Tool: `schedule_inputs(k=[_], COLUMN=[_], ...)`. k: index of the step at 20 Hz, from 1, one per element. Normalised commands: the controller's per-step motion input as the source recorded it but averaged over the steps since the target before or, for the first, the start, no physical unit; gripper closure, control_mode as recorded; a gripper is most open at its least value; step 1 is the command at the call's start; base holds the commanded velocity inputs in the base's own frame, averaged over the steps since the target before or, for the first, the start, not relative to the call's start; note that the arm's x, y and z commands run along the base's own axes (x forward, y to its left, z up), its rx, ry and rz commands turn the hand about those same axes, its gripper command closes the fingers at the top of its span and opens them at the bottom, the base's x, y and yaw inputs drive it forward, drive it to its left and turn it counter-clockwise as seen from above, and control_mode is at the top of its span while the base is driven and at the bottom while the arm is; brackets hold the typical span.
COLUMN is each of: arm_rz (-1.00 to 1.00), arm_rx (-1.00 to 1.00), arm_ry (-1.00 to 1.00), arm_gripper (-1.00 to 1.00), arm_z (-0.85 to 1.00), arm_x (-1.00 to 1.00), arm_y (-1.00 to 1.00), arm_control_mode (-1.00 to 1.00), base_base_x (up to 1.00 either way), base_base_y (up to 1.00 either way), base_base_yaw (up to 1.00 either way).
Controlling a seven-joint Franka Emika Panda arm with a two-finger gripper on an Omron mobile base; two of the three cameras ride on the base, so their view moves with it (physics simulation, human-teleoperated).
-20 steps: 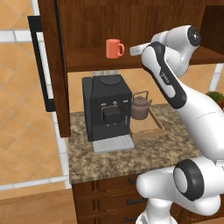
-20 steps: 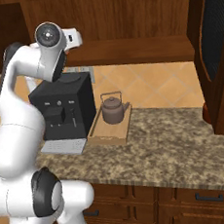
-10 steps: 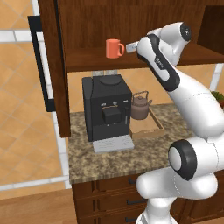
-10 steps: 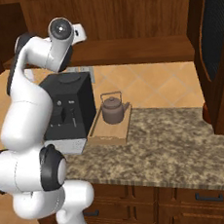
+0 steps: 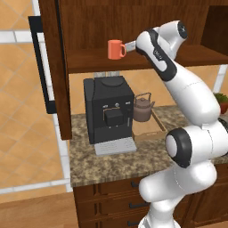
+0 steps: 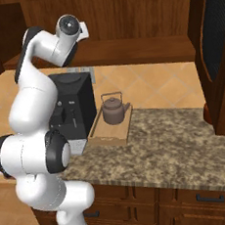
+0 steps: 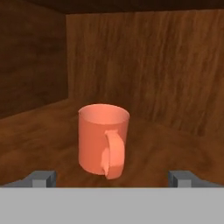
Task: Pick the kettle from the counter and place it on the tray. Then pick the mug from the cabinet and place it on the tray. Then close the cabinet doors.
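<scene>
A: Brown wood all around up there. The cabinet [image 5: 133, 26] is the biggest thing, one door [image 5: 55, 67] swung wide at its left side, another door [image 6: 216, 49] hanging open on the right.

B: Below it, the table [image 6: 187, 146] carries the coffee machine [image 5: 109, 111], and the tray [image 6: 111, 129] beside that already has the kettle [image 6: 113, 109] sitting on it.

A: So the mug [image 7: 103, 140] is the job now. It stands on the shelf [image 7: 39, 144], toward the front edge, handle facing the hand.

B: The pincer [image 7: 113, 178] is spread wide, holding nothing, level with the mug and just short of it.

A: I'd push straight in until the fingers flank the cup's body, then squeeze below the rim and lift clear of the shelf.
</scene>
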Motion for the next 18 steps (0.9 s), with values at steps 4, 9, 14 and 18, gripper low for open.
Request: schedule_inputs(k=[4,9,14,18], arm_rz=[0.0,0.0,0.0,0.0], arm_rx=[-0.01,0.0,0.0,0.0], arm_ry=[0.04,0.02,0.04,0.06], arm_gripper=[-1.0,-1.0,-1.0,-1.0], arm_z=[0.0,0.0,0.0,-0.04], arm_x=[0.25,0.19,0.17,0.2], arm_y=[0.43,0.2,0.01,0.0], arm_control_mode=[-1.0,-1.0,-1.0,-1.0], base_base_x=[0.0,0.0,0.0,0.0], base_base_y=[0.0,0.0,0.0,0.0], base_base_yaw=[0.0,0.0,0.0,0.0])
